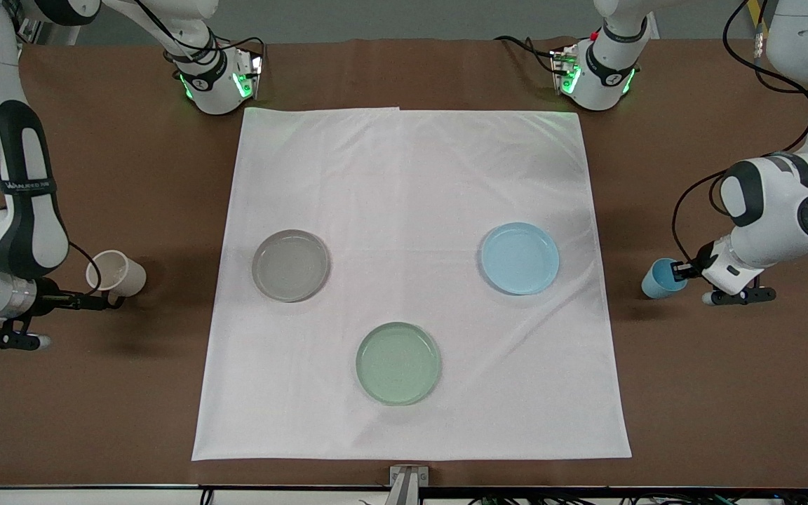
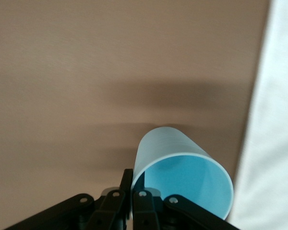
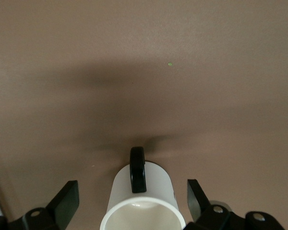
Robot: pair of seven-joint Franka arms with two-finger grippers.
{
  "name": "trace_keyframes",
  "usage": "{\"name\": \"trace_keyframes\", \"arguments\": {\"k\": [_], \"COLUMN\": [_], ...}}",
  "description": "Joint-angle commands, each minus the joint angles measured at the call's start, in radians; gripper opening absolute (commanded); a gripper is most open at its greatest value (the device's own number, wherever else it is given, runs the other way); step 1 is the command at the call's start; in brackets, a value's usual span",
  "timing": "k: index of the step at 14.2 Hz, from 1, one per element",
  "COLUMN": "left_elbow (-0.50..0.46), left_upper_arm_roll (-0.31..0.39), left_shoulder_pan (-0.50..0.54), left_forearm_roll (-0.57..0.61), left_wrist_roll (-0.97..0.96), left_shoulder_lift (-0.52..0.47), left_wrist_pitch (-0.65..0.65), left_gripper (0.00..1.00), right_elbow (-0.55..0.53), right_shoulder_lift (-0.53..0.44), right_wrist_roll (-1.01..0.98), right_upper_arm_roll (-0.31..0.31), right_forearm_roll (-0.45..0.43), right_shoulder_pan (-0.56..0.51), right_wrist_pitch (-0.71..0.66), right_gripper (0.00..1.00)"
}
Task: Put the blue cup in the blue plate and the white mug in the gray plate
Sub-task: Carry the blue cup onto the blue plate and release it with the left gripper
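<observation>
At three o'clock of the blue plate, left gripper pinches the blue cup's rim; right gripper spread around the mug, nine o'clock of gray plate.

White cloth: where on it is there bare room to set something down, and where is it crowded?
The white cloth is bare between its edge nearest the bases and the gray plate and blue plate, and between those two. It is tighter around the green plate. The left gripper holds the blue cup and the right gripper flanks the white mug, both off the cloth.
</observation>
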Motion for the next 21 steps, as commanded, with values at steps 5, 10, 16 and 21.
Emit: {"name": "trace_keyframes", "arguments": {"k": [5, 10, 16, 21], "left_elbow": [-0.018, -0.008, 0.032, 0.338], "left_upper_arm_roll": [-0.324, -0.355, -0.355, -0.352], "left_shoulder_pan": [-0.004, -0.121, -0.152, -0.112], "left_forearm_roll": [0.014, 0.017, 0.078, 0.08], "left_wrist_roll": [-0.397, -0.643, -0.789, -0.774], "left_shoulder_lift": [-0.106, 0.003, 0.051, -0.006], "left_wrist_pitch": [-0.193, -0.082, -0.046, -0.438], "left_gripper": [0.0, 0.06, 1.0, 1.0], "right_elbow": [-0.028, -0.041, -0.052, -0.048], "right_shoulder_lift": [0.031, 0.046, 0.05, 0.056], "right_wrist_roll": [-0.009, -0.011, -0.057, -0.057], "right_upper_arm_roll": [0.012, 0.012, 0.012, 0.012], "right_forearm_roll": [-0.008, -0.009, -0.011, -0.034], "right_shoulder_pan": [-0.015, -0.016, -0.018, -0.018], "right_wrist_pitch": [0.014, 0.014, 0.014, 0.049], "right_gripper": [0.75, 0.65, 0.48, 0.38]}}
